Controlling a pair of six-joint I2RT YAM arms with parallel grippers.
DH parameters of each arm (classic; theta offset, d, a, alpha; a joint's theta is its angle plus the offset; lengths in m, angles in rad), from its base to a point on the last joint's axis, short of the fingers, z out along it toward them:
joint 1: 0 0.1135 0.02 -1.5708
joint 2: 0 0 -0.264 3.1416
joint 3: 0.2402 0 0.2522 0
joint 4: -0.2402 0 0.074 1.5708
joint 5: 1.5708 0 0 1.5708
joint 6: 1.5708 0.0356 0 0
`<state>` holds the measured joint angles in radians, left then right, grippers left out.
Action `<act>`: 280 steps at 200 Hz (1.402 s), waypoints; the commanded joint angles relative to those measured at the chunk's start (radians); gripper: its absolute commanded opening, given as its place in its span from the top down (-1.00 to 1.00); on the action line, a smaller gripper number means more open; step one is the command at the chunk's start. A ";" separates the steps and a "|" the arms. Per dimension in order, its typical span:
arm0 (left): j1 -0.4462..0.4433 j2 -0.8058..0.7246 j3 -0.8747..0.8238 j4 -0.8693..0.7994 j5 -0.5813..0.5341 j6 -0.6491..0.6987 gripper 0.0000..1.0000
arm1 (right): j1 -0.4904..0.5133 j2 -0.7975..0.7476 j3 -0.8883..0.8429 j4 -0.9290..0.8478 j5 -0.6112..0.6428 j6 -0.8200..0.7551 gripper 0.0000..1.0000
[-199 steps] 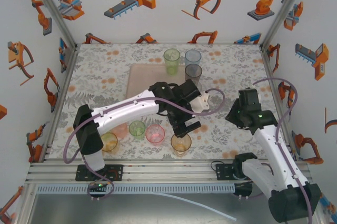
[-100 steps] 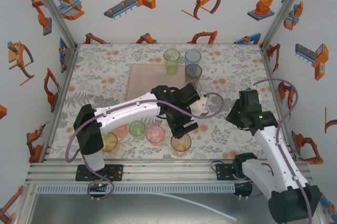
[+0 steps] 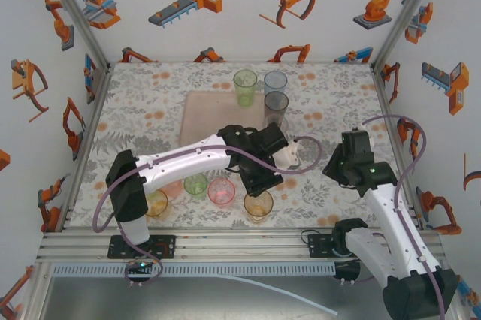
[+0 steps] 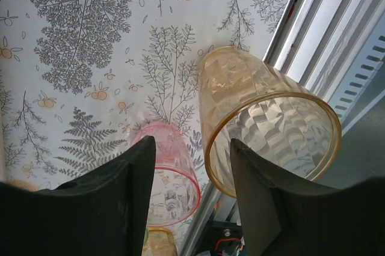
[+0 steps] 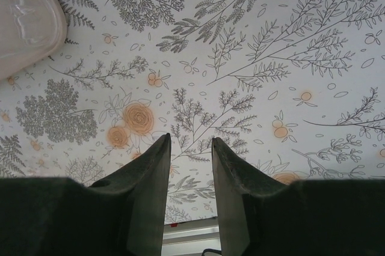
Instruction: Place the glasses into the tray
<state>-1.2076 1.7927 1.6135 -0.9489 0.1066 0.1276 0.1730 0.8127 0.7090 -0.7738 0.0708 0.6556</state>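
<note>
Left wrist view: we see the left jaws narrowing from wide, half-shut astride the rim of the amber glass (image 4: 271,124) at the desk's (image 4: 78,57) near edge (right jaws narrow, empty), so a grasp toward the tray (image 3: 214,112) seems underway.

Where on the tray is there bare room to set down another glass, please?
The tray is bare from its left rim to the green glass. Crowded: its far right corner, with the blue glass and grey glass too.
</note>
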 commanded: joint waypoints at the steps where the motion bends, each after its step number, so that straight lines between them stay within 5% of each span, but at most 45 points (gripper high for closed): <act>1: -0.012 0.015 -0.009 0.003 -0.026 0.007 -0.03 | -0.006 -0.017 -0.015 -0.013 0.020 0.009 0.30; 72: -0.032 0.027 -0.007 0.005 -0.051 0.017 0.07 | -0.007 -0.041 -0.029 -0.015 0.020 0.012 0.30; 215: -0.045 0.033 -0.006 0.007 -0.081 0.021 0.70 | -0.009 -0.046 -0.042 -0.015 0.021 0.013 0.30; 280: -0.045 0.033 0.014 -0.006 -0.101 0.027 0.82 | -0.009 -0.046 -0.046 -0.012 0.021 0.013 0.30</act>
<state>-1.2488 1.8137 1.6138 -0.9360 0.0326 0.1375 0.1722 0.7773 0.6701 -0.7784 0.0711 0.6582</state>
